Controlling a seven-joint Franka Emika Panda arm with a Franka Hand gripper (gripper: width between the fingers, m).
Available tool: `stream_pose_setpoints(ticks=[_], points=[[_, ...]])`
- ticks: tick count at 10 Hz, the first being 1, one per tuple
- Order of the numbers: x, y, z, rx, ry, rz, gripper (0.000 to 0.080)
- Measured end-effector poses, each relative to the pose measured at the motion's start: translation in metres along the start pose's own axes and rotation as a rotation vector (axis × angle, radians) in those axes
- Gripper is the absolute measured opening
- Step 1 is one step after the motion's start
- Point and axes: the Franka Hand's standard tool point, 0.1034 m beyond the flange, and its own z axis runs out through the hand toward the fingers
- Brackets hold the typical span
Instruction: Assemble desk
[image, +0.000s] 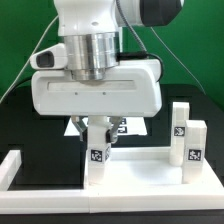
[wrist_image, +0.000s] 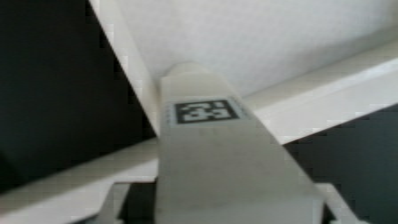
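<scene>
The white desk top (image: 145, 170) lies flat at the front. Two tagged legs (image: 178, 125) (image: 195, 150) stand upright on its corners at the exterior view's right. A third leg (image: 97, 160) stands upright at the top's corner at the exterior view's left. My gripper (image: 97, 136) comes straight down over this leg with a finger on each side of its upper part. In the wrist view the leg (wrist_image: 217, 130) fills the space between my gripper's (wrist_image: 228, 208) fingers, its tag facing the camera. Part of the desk top's rim (wrist_image: 329, 95) shows beyond it.
A long white border bar (image: 12, 165) runs along the exterior view's left and across the front edge. The marker board (image: 124, 127) lies behind the gripper, mostly hidden by it. The table is black, and a cable hangs behind the arm.
</scene>
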Motion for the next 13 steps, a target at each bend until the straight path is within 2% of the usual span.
stream_pose_setpoints(ticks=[3,4,6,7,8,9,10,11,13], points=[[-0.003,0.002,0.0,-0.019,-0.019,0.518,0.0293],[-0.004,0.001,0.0,-0.015,-0.035,0.663,0.0293],[-0.004,0.001,0.0,0.039,-0.076,1.048,0.0291],[-0.004,0.001,-0.001,0.038,-0.079,1.109,0.0291],[-0.004,0.0,0.0,0.027,-0.067,1.139,0.0291],[-0.004,0.001,0.0,0.026,-0.067,1.117,0.0291],[-0.004,0.001,0.0,0.028,-0.052,1.001,0.0367],[-0.004,-0.002,0.003,0.033,-0.027,0.788,0.0367],[-0.012,-0.007,0.007,0.032,-0.046,0.537,0.0617]])
